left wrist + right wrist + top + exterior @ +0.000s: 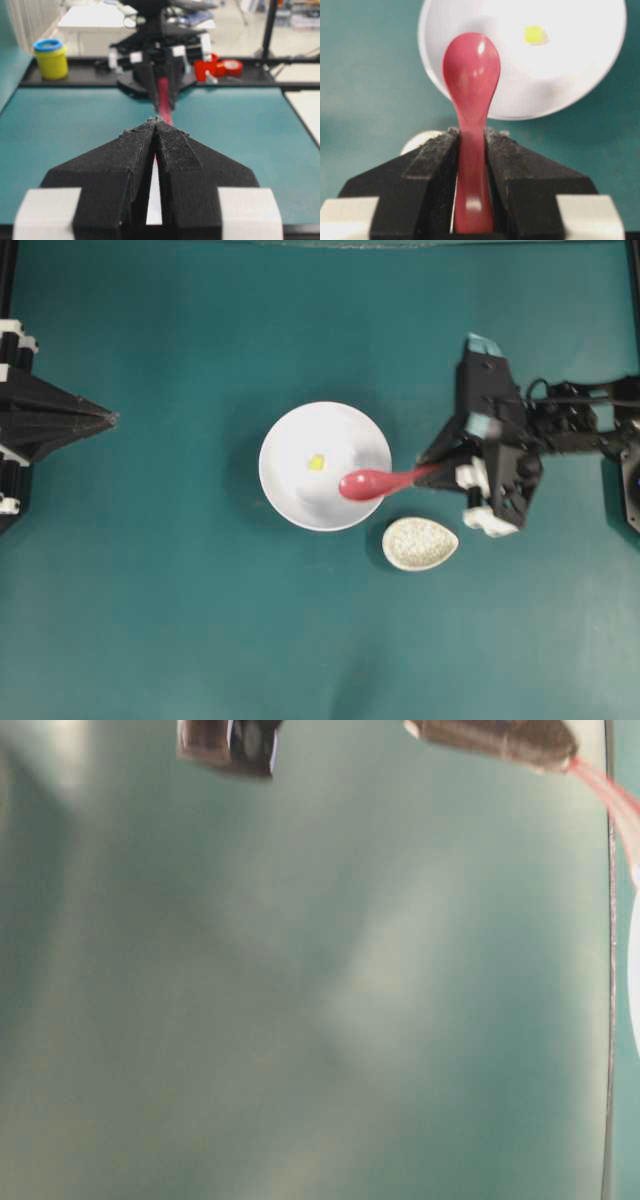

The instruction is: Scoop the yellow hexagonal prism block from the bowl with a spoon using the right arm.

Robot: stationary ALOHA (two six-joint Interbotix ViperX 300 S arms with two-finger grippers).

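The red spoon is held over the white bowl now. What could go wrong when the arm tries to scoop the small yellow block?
1. The yellow block is tiny and lies on the bowl's smooth floor, so the red spoon may push it aside instead of lifting it.
2. The right tool grips only the handle, so the spoon may twist if pressed down.
3. The white bowl stands loose and could slide toward the speckled dish.

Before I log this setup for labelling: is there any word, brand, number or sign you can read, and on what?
None can be read.
The spoon, bowl and speckled dish are plain.
The yellow jar and red tape rolls in the left wrist view are too blurred to show any print.
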